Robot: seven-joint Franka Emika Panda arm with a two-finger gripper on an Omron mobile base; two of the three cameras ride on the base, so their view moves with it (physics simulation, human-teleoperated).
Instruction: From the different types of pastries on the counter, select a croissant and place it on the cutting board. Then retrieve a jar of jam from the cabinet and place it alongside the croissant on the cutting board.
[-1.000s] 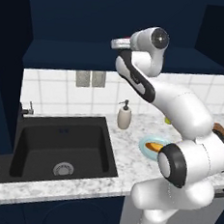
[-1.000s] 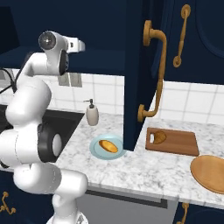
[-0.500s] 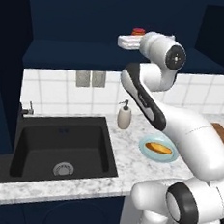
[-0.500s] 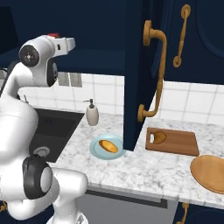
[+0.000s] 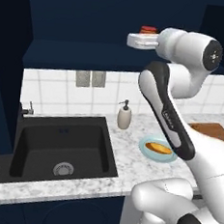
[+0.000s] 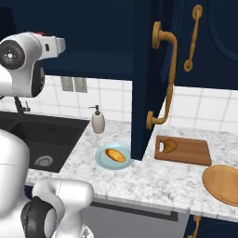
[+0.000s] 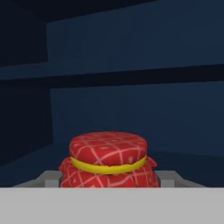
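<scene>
The jaws stand on either side of the jar of jam (image 7: 108, 160), its red checked lid and yellow band low and close in the hand view. Whether they have closed on it cannot be told from these pictures.

In the left base view the gripper (image 5: 139, 40) sits high inside the open cabinet (image 6: 148, 69), the jar's red top (image 5: 148, 29) just above the hand. Over the last second the arm has drawn back a little, already up at the height of the shelf, so retrieval is under way.

The croissant (image 6: 169, 145) already lies on the cutting board (image 6: 190, 151). The orange-yellow bun (image 6: 115, 155) rests on a pale blue plate (image 6: 102, 158).
</scene>
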